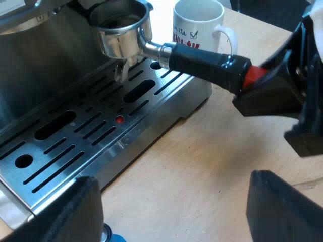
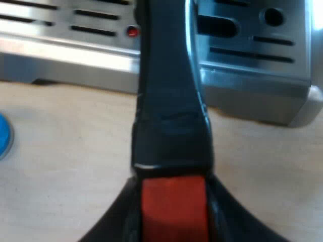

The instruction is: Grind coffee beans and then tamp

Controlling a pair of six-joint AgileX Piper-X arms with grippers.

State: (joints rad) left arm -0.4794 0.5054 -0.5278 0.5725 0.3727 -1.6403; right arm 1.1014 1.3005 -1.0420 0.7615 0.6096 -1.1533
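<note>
Right tool (image 2: 174,217) grips holder (image 1: 202,63) by red end (basket (image 1: 121,35) over drip tray (image 1: 75,138)); left tool (image 1: 174,204) apart.

Coffee corner here, by the look of it: steel espresso machine (image 1: 45,65), slotted drip tray (image 1: 108,143), printed mug (image 1: 196,22), pale wooden table (image 1: 202,166).

Silver holder (image 1: 176,53) with black, red-ended handle; white mug (image 1: 197,22) with dark lettering; blue tamper (image 2: 3,136).

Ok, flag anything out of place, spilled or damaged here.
Nothing stands out. The right gripper holds the holder by its red end over the drip tray; the mug stands upright on the table, no spill visible.
</note>
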